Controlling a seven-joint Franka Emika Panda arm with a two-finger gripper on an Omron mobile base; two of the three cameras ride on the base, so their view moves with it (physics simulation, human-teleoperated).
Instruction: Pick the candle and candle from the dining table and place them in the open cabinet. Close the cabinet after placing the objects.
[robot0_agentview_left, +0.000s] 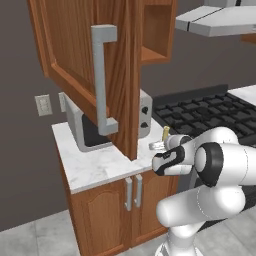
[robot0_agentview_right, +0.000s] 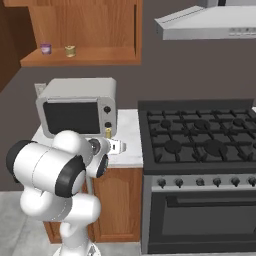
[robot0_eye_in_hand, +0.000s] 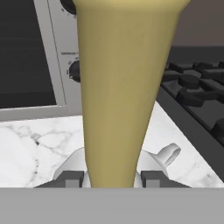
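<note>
Gripper (robot0_eye_in_hand: 112, 178) fingers (robot0_eye_in_hand: 70, 178) clamped on slim yellow stick candle (robot0_eye_in_hand: 120, 87), above marble counter (robot0_agentview_left: 100, 167), near microwave (robot0_agentview_right: 75, 107).

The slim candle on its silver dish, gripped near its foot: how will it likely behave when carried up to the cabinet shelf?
The candle looks stiff, so it probably will not bend. It is tall above the fingers, so it may tilt if jolted. Its dish base is wider, so it should stand steady on the shelf.

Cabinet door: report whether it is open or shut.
Open. The cabinet door swings out toward the camera, and the right base view shows the shelf inside with a stubby candle and a small purple jar on it.
</note>
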